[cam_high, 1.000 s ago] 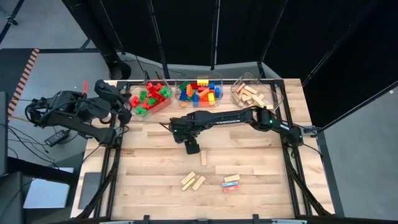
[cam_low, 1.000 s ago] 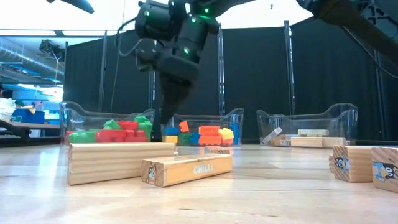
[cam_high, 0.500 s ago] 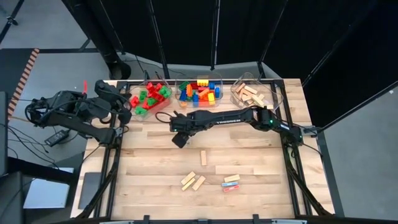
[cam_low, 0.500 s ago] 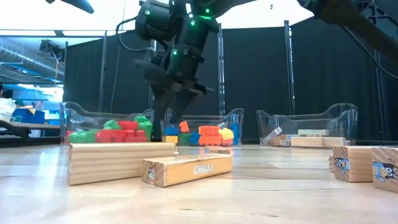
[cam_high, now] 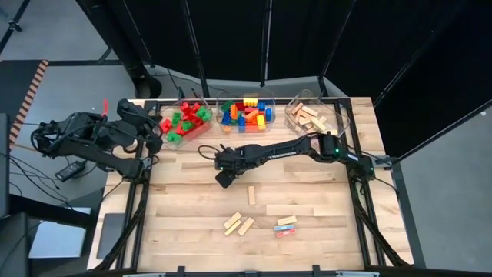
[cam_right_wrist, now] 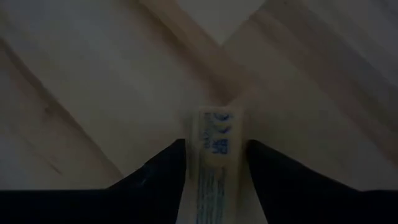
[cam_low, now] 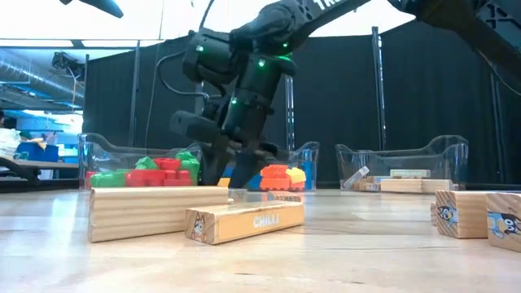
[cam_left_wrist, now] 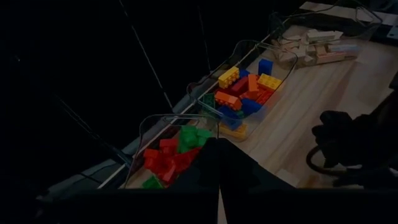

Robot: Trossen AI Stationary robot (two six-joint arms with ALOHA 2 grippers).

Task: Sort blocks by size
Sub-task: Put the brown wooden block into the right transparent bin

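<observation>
A tan wooden bar lies between the two parted fingers of the right claw, on the tabletop near its middle, toward the far edge. More wooden bars lie near the front edge, one just beside the claw. Three clear bins of blocks line the far edge. The left claw, fingers together, rests at the far left corner.

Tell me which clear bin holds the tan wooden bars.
The bin nearest the right arm's base: its wooden bars are tan; the other two hold coloured bricks.
</observation>
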